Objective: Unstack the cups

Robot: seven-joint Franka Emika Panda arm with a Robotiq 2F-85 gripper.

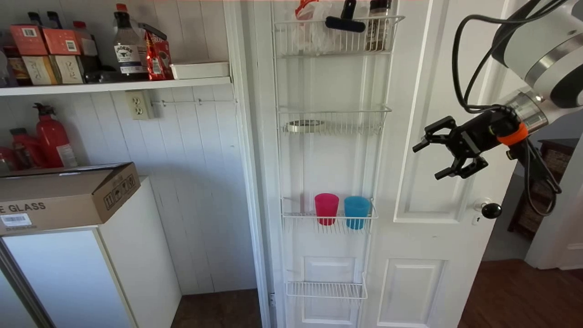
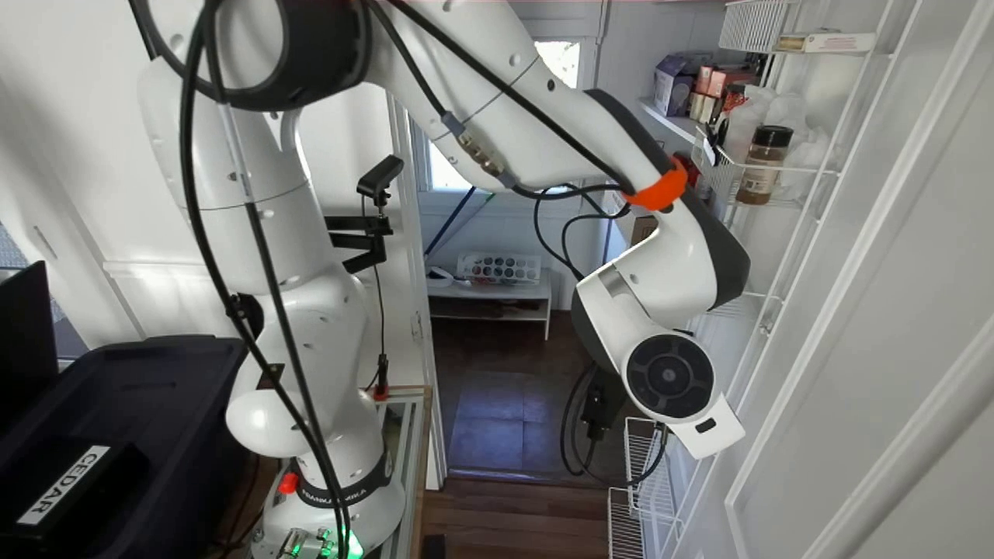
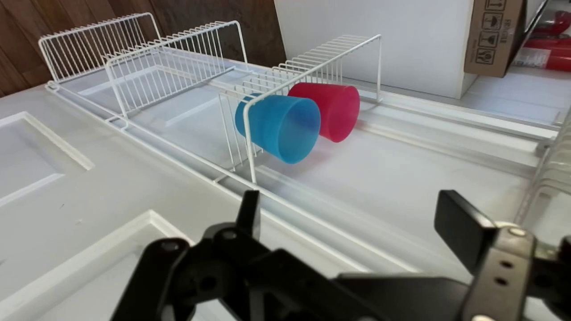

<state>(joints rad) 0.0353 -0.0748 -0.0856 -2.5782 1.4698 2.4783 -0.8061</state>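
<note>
The pink-magenta cup (image 1: 326, 209) and the blue cup (image 1: 357, 212) stand upright side by side on a wire shelf on the white door, mouths up. A narrow gap shows between them. In the wrist view the blue cup (image 3: 279, 127) partly covers the pink-magenta cup (image 3: 332, 109); both lie beyond the fingertips. My gripper (image 1: 427, 161) is open and empty, above the cups' shelf and to their right in an exterior view. In the wrist view the gripper (image 3: 354, 220) shows its two fingers wide apart. The cups are hidden in the remaining exterior view.
The cups' wire shelf (image 1: 296, 216) has a front rail and side wires. Above it, another wire shelf holds a round ring-like item (image 1: 305, 126). A black door knob (image 1: 491, 210) sticks out below the gripper. A cardboard box (image 1: 68, 196) lies on a white cabinet.
</note>
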